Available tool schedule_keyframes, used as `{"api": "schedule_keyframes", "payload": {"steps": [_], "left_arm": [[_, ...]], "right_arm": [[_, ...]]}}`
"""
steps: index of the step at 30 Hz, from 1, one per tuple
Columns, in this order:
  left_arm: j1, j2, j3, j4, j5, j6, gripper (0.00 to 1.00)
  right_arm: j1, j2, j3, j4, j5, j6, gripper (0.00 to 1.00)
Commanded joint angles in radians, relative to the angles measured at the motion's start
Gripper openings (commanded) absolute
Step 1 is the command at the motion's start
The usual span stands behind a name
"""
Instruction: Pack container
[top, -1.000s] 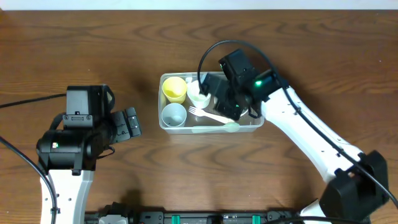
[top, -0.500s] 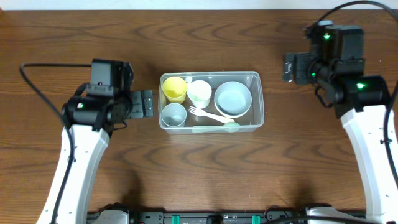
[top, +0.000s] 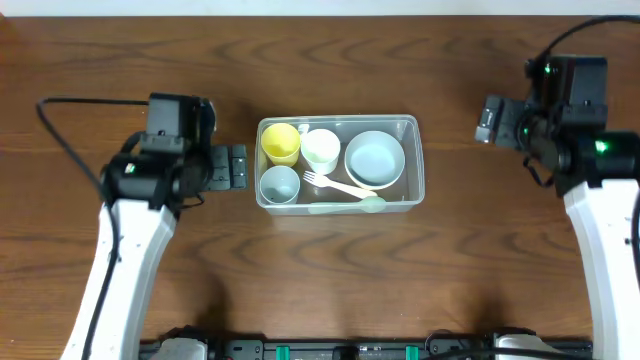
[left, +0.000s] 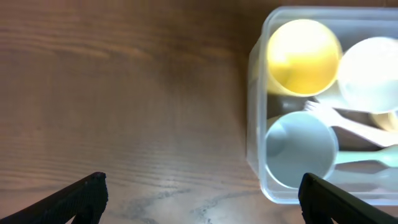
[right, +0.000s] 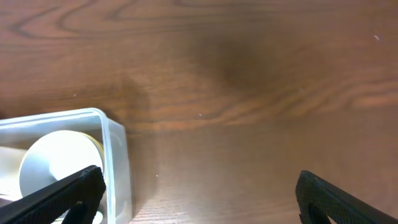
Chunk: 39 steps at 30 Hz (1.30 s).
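**Tub looks packed, both arms clear**

The left gripper (top: 238, 167) hovers just beside the container's (top: 338, 120) left end. In the wrist view its fingers are spread wide with only bare wood between them, so it holds nothing.

The container sits at the middle of the table (top: 320, 270), long side running left to right. At its left end are a yellow cup (top: 281, 143) at the back and a pale-blue cup (top: 279, 184) at the front. A white cup (top: 321, 149) stands next to the yellow one, and a pale-blue bowl (top: 375, 158) fills the right half. A white fork (top: 338, 184) lies slanted in front of the white cup and the bowl, and a pale-green spoon (top: 345, 207) lies along the front wall.

The right gripper (top: 490, 118) is well apart from the container, off its right end. It is also fully open and empty.

No loose item shows on the wood, so the loading appears to be finished. No lid is in view, and I cannot tell whether closing is part of the job. What may remain is only for the arms to draw back.

The table is dark brown wood with strong grain, and it looks dry and unmarked. A pale strip runs along the far edge and a black rail with green fittings along the near edge. Nothing else of the room shows.
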Motion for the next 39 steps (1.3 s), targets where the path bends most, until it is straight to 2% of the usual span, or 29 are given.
{"api": "schedule_keyframes", "payload": {"steps": [1, 6, 11, 14, 15, 17, 39], "left_arm": [[-0.001, -0.135, -0.029, 0.005, 0.001, 0.021, 0.98], [-0.003, -0.386, -0.167, 0.017, 0.023, 0.021, 0.98], [-0.002, -0.706, -0.336, 0.013, 0.022, 0.012, 0.98], [-0.002, -0.881, -0.414, 0.005, 0.01, -0.05, 0.98], [-0.002, -0.92, -0.428, 0.008, 0.006, -0.073, 0.98], [-0.002, -0.98, -0.448, 0.009, 0.003, -0.081, 0.98], [-0.002, -1.014, -0.453, -0.029, 0.003, -0.08, 0.98]], "right_arm": [[-0.003, -0.142, -0.085, 0.023, 0.049, 0.065, 0.98], [0.002, -0.403, -0.307, 0.076, 0.093, 0.092, 0.94], [0.05, -0.7, -0.531, 0.04, 0.167, 0.119, 0.89], [0.062, -0.853, -0.616, 0.008, 0.199, 0.129, 0.93], [0.061, -0.888, -0.633, 0.004, 0.204, 0.129, 0.98], [0.061, -0.946, -0.655, 0.001, 0.211, 0.132, 0.99], [0.061, -0.981, -0.659, -0.024, 0.194, 0.132, 0.99]]}}
